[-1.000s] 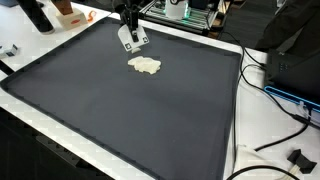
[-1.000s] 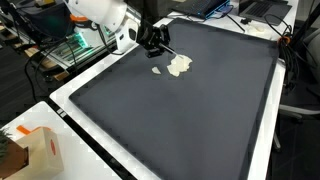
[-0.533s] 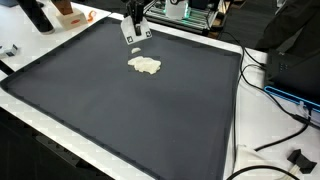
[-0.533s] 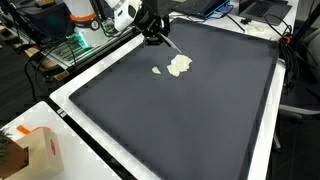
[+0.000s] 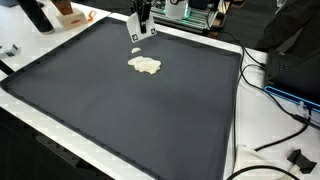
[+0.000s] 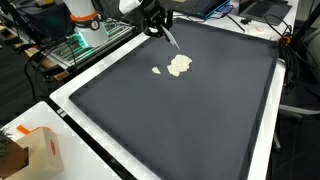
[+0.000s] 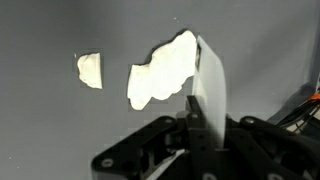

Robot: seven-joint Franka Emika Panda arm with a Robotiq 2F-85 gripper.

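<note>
1. Nearest of all, in an exterior view, an orange-and-white box (image 6: 40, 150) stood on the white table edge (image 6: 88, 122), off the near left corner of the black mat (image 6: 185, 125).
2. Also near, in an exterior view, a black plug (image 5: 298, 158) and dark cables (image 5: 272, 105) lay to the right of the mat, outside its raised rim.
3. Next, the mat lay flat and covered most of the table in both exterior views, with the white border showing along its near and right sides.
4. Farther in, a pale crumpled lump (image 5: 146, 65) lay flat on the far half of the mat. A small scrap (image 6: 157, 70) of the same colour lay just beside it on its left. The wrist view showed dark mat between the scrap (image 7: 90, 70) and the lump (image 7: 162, 72), so they were apart.
5. Beyond the lump, the gripper (image 5: 140, 22) hung in the air near the far edge of the mat, well clear of the lump. Its fingers were drawn in to a tight pinch on a white strip (image 5: 137, 36). The strip hung down from them at a tilt, with its free end above the mat. In the wrist view the strip (image 7: 210, 85) ran up from between the fingers and crossed the lump's right edge in the picture. Whether it touched anything below could not be told.
6. Farthest, in an exterior view, a black bottle (image 5: 37, 14) stood at the far left, past the mat's corner.
</note>
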